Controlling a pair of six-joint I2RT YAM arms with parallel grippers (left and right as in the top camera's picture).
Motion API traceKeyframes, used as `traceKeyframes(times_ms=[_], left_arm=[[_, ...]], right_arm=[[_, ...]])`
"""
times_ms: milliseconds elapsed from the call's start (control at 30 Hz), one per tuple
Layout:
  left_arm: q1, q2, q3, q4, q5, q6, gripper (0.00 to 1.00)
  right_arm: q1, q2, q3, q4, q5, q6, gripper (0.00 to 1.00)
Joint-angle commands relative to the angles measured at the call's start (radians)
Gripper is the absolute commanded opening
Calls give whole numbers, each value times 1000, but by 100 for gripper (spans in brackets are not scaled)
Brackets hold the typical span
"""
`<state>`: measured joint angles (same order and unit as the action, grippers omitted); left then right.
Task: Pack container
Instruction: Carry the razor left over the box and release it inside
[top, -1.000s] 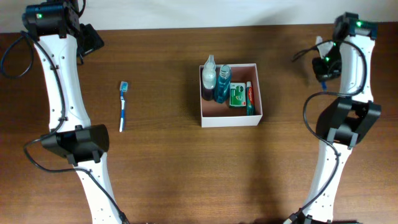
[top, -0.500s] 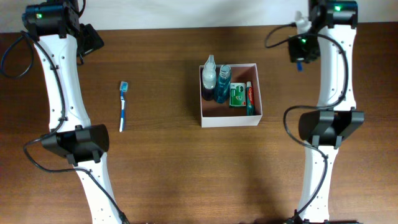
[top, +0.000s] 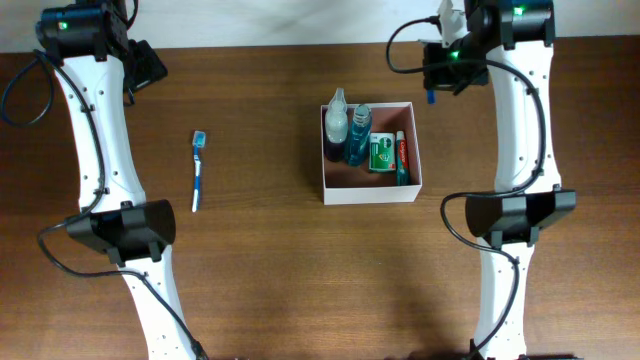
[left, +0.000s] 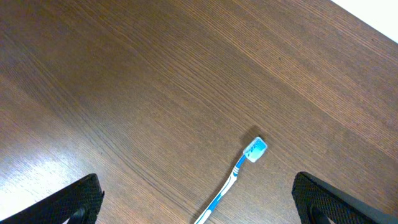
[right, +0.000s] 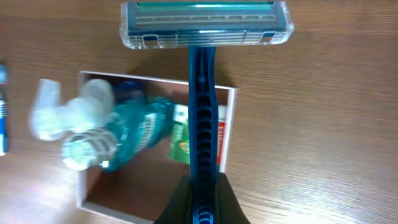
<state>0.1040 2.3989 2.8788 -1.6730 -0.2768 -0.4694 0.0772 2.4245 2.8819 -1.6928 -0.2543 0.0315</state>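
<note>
Your right gripper (top: 440, 68) has swung left, now just beyond the container's (top: 370, 194) far right corner, clenched on a blue razor (right: 202, 93). The container sits mid-table. Your left gripper (top: 148, 62) stands released at the far left, apart from the toothbrush (left: 239, 171). The green packet's (top: 380, 153) print is too small to read.

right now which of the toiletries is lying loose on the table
The blue and white toothbrush, alone on the table left of the container. The others sit inside it, except the razor gripped in the right fingers.
</note>
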Motion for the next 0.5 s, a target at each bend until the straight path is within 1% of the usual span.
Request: traceKeyframes(times_ms=[0,333,467], left_arm=[[1,-24,-3,-5,1,-12,99],[1,-24,-3,-8,1,-12,100],[1,-24,-3,-8,0,-12,99]], right_arm=[[27,-30,13,-6,-75,37,4],[63,-47,6,-6,-59,37,4],[62,-57,-64,-6,-3,37,4]])
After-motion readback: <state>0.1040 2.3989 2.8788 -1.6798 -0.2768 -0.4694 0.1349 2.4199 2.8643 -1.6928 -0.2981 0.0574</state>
